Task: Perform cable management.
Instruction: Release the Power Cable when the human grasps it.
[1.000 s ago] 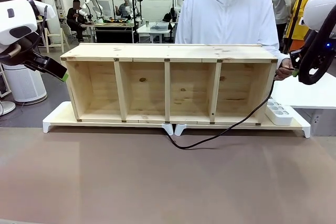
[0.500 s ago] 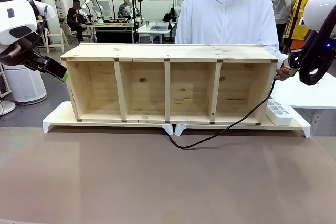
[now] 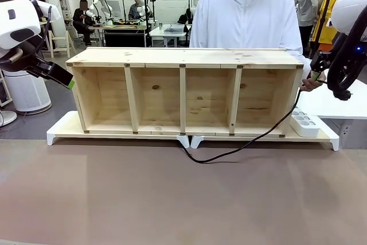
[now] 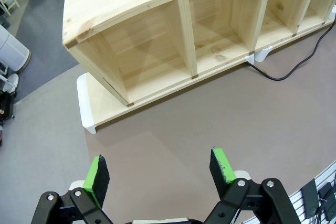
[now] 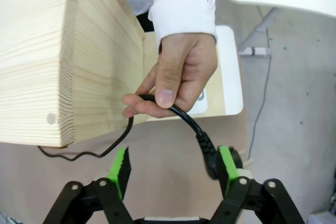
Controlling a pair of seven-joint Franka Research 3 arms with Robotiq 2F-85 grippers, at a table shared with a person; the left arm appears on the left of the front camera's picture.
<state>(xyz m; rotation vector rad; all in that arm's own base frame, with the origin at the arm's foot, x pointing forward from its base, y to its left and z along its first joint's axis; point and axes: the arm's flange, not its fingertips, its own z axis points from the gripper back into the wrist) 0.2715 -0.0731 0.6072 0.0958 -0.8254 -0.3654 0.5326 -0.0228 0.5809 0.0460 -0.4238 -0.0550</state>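
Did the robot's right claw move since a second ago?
Yes. The right gripper has lifted slightly and tilted beside the wooden shelf's right end, opening around the cable the person's hand holds.

Black cable (image 5: 195, 128), pale wooden shelf (image 3: 183, 57)

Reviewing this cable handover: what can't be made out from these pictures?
- Front view: where the cable starts, hidden under the wooden shelf.
- Right wrist view: whether the plug touches the right hand; it lies close beside one pad.
- Front view: the person's hand, small and crowded by the robot's arm.
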